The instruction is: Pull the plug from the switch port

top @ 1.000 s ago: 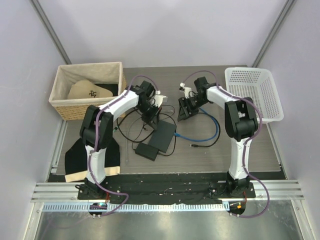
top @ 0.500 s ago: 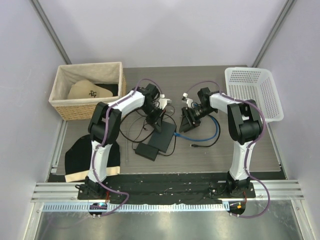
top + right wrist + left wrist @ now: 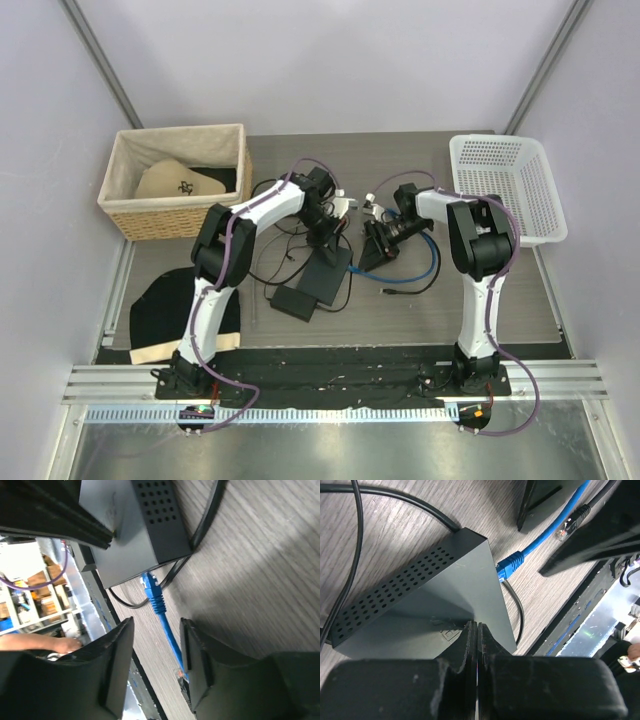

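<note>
The switch is a flat black box on the table; it also shows in the left wrist view and the right wrist view. The blue plug sits in a port in its edge, and it shows in the right wrist view too. Its blue cable loops to the right. My left gripper is shut and empty, its tips on or just above the switch's top. My right gripper is open, a little short of the plug, with the blue cable running between its fingers.
A black adapter brick lies beside the switch, with thin black cords looping around. A loose black cord end lies near the blue cable. A wicker basket stands back left, a white plastic basket back right, and a dark cloth front left.
Both grippers have come in toward the switch. The left one moved right and down onto the box's top. The right one moved to the front, toward the plug.
</note>
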`<state>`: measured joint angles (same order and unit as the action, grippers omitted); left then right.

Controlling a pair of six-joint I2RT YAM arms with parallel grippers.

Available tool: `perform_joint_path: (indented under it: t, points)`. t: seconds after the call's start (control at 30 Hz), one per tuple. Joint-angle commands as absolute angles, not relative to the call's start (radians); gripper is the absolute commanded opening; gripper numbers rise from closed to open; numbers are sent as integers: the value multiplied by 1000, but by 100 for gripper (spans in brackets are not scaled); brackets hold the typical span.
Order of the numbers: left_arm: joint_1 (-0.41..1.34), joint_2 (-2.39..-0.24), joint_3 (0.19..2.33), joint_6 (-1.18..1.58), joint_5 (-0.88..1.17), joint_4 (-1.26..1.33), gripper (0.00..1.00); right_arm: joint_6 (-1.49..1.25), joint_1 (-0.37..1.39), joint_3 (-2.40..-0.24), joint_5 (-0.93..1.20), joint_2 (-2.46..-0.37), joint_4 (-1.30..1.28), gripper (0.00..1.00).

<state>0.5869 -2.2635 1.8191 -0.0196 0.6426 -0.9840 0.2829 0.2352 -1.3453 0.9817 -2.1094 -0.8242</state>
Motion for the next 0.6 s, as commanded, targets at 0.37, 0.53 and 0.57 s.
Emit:
perform_joint_path:
  t: [0.37, 0.53, 0.57]
  points:
    - [574, -2309, 1738, -41, 515, -934, 0, 230, 236, -1405, 1101, -2209, -773, 48]
    - [574, -2339, 1772, -35, 532, -946, 0, 172, 252, -1390, 1132, -2220, -697, 44]
    - [574, -2341, 1773, -35, 534, -946, 0, 163, 255, -1382, 1134, -2218, -683, 43]
